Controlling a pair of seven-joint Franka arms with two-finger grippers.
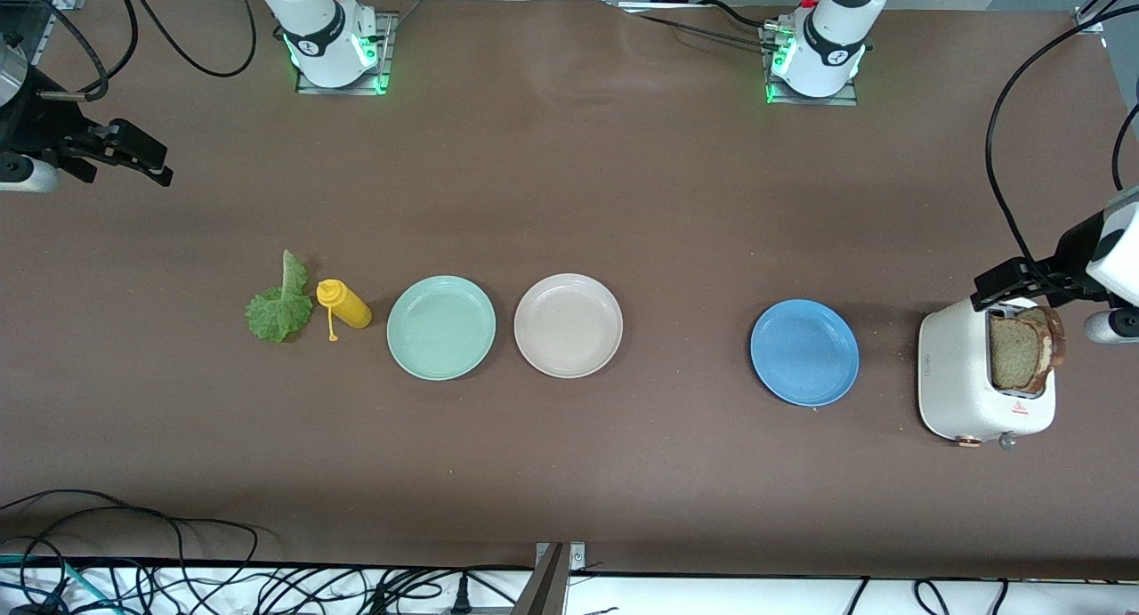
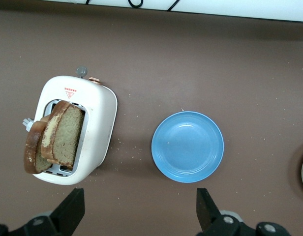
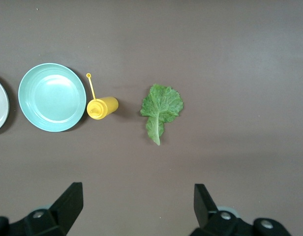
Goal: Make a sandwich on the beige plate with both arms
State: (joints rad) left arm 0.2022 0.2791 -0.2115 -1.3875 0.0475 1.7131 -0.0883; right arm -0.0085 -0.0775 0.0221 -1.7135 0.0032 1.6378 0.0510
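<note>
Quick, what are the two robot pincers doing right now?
Left pincer: open, holding nothing, up over the table beside the toaster.
Right pincer: open, holding nothing, up over the table near the lettuce leaf.

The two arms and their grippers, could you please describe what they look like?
Both arms are glossy white with dark grey joint bands, and each base carries a small round black mark, a red button and a green glow. Loose black cables loop around them. The left gripper and the right gripper are matte black, each with two flat, tapered fingers fastened by pale round bolts.
</note>
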